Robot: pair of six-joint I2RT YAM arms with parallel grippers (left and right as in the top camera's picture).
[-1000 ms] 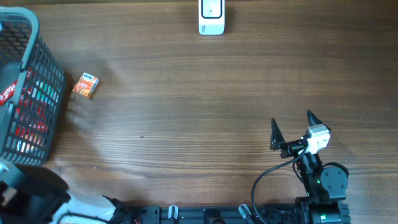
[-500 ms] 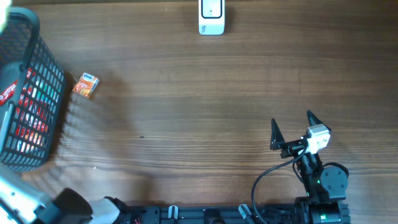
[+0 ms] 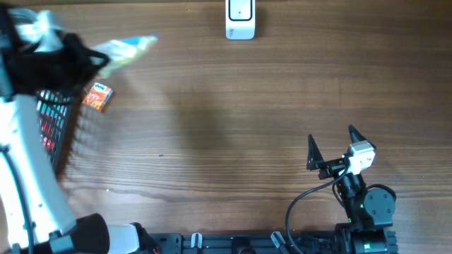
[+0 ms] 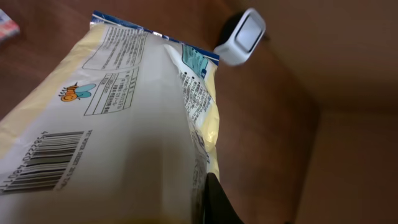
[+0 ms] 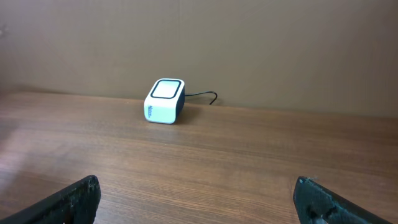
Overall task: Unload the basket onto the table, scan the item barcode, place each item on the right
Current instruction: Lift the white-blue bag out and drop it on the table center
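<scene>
Brown wood table (image 3: pixel 212 141). Your cream packet (image 4: pixel 112 143) is up at the far left, clamped tight in the left gripper (image 3: pixel 88 58), with its barcode (image 4: pixel 43 160) facing the wrist cam. One finger (image 4: pixel 214 202) shows at the packet's right edge. The scanner (image 3: pixel 240 19) sits well apart at top centre. Your right gripper (image 3: pixel 332 144) is spread wide.

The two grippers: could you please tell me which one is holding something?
The left gripper, shut on the pale yellow packet by the basket; the right gripper stands wide open and empty.
</scene>
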